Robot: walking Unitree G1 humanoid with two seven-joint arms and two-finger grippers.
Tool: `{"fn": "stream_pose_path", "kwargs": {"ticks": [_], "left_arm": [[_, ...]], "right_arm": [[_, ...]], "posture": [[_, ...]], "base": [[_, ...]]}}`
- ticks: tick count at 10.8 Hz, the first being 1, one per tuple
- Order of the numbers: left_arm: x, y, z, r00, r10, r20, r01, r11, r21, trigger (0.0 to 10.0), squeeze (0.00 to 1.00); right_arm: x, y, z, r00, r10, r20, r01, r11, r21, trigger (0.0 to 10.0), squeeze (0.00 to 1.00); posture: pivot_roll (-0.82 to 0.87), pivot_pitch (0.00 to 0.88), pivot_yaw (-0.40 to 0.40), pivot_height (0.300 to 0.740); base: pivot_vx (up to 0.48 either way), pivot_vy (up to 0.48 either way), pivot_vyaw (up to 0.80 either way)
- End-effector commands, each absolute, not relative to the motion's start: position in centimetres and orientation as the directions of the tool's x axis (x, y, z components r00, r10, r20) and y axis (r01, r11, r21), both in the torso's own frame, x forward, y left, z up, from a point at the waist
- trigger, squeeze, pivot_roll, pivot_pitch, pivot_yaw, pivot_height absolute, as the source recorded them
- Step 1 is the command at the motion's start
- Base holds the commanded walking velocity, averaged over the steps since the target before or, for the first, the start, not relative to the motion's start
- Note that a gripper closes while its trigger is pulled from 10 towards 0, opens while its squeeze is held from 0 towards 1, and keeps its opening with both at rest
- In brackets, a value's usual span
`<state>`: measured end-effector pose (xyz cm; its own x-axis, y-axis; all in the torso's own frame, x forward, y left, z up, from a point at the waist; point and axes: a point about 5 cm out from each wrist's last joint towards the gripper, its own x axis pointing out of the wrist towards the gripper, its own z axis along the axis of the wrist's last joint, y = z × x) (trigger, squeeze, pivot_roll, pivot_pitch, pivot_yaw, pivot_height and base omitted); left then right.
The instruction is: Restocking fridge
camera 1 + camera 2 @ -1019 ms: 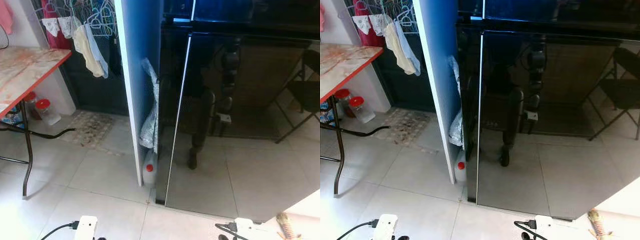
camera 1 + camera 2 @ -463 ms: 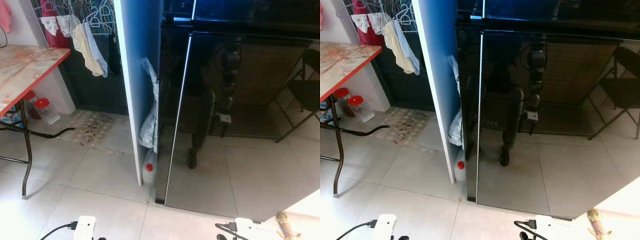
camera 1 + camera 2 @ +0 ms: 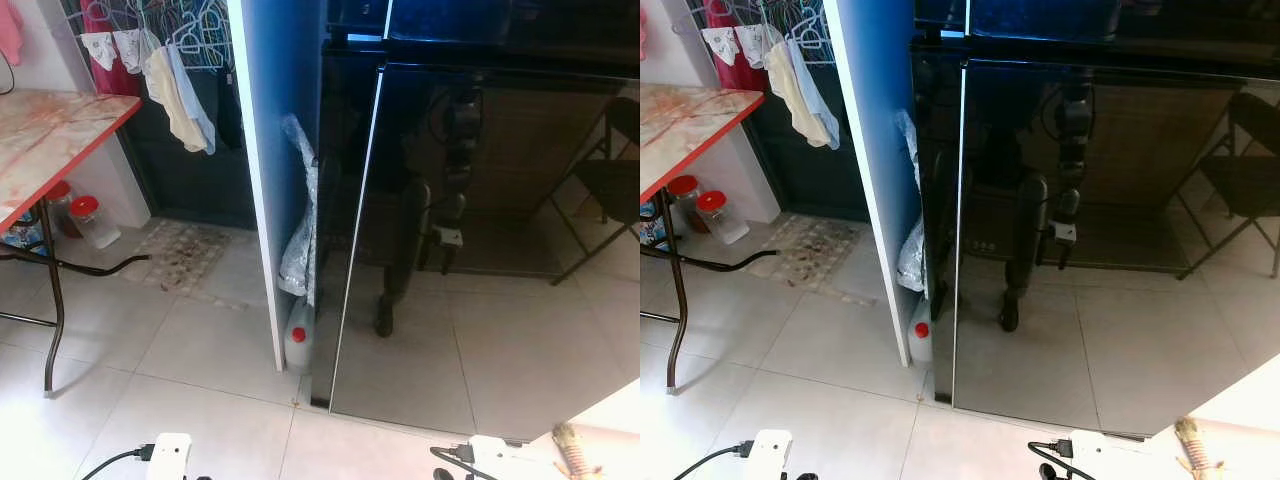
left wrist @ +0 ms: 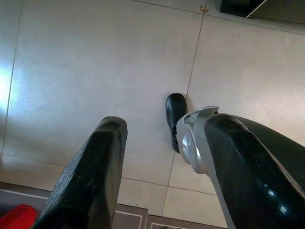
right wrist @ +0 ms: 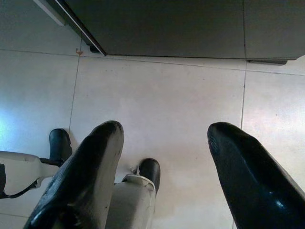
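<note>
The black glass-fronted fridge (image 3: 470, 240) fills the right and far half of the scene, doors closed, its dark face mirroring the robot and a folding chair. Set against the pictures from a second ago, almost nothing has changed: the view has barely drifted and the fridge sits in the same place, so the robot seems to be standing in front of it, and I judge the restocking has not begun, since no door is open and nothing is carried.

To the left of the fridge stands a blue-and-white wall panel (image 3: 270, 150). In the narrow gap between panel and fridge are a crumpled plastic bag (image 3: 299, 240) and, on the floor below it, a red-capped bottle (image 3: 298, 345). Further left, a folding table (image 3: 50, 140) with a red edge reaches into view, with red-lidded jars (image 3: 90, 220) under it by the wall, laundry (image 3: 180, 90) on hangers beyond, and a patterned mat (image 3: 185, 255) on the tiles.

The pale tiled floor (image 3: 180, 370) between the robot and the fridge is open, leaving room to step closer. The fridge door's lit left edge (image 3: 355, 230) is the nearest line to reach for.

Both arms hang low. The left gripper (image 4: 157, 167) has its fingers spread over bare tile, pinching nothing; the right gripper (image 5: 162, 167) is likewise spread and empty, with the fridge's base at the far end of its view.
</note>
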<state>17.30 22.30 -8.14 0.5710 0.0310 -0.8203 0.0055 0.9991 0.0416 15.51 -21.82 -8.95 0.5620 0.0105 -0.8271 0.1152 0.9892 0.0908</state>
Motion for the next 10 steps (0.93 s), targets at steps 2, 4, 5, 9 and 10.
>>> {"fn": "stream_pose_path", "kwargs": {"ticks": [2,4,5,9,10], "left_arm": [[16.87,22.34,-8.34,0.557,0.031,-0.830,-0.010,0.999,0.031,10.0,0.00],[16.85,22.32,-8.36,0.555,0.028,-0.831,-0.012,1.000,0.026,10.0,0.00],[16.84,22.28,-8.37,0.554,0.028,-0.832,-0.012,1.000,0.026,10.0,0.00],[16.86,22.17,-8.40,0.553,0.025,-0.833,-0.020,1.000,0.016,10.0,0.00],[16.86,22.17,-8.40,0.553,0.025,-0.833,-0.021,1.000,0.017,10.0,0.00]], "right_arm": [[15.50,-21.87,-8.94,0.566,0.004,-0.825,0.131,0.987,0.094,10.0,0.00],[15.49,-21.87,-8.94,0.566,0.003,-0.824,0.139,0.985,0.099,10.0,0.00],[15.47,-21.90,-8.95,0.565,0.004,-0.825,0.139,0.985,0.100,10.0,0.00],[15.52,-21.97,-8.91,0.568,0.005,-0.823,0.141,0.985,0.103,10.0,0.00],[15.53,-21.97,-8.90,0.569,0.004,-0.823,0.141,0.985,0.102,10.0,0.00]], "posture": [[0.03,0.044,-0.018,0.740],[0.03,0.048,-0.019,0.740],[0.03,0.050,-0.020,0.740],[0.04,0.053,-0.027,0.740],[0.04,0.053,-0.027,0.740]], "base": [[0.000,0.124,0.00],[0.000,0.302,0.00],[0.000,0.349,0.00],[0.000,0.347,0.00],[0.000,0.345,0.00]]}}
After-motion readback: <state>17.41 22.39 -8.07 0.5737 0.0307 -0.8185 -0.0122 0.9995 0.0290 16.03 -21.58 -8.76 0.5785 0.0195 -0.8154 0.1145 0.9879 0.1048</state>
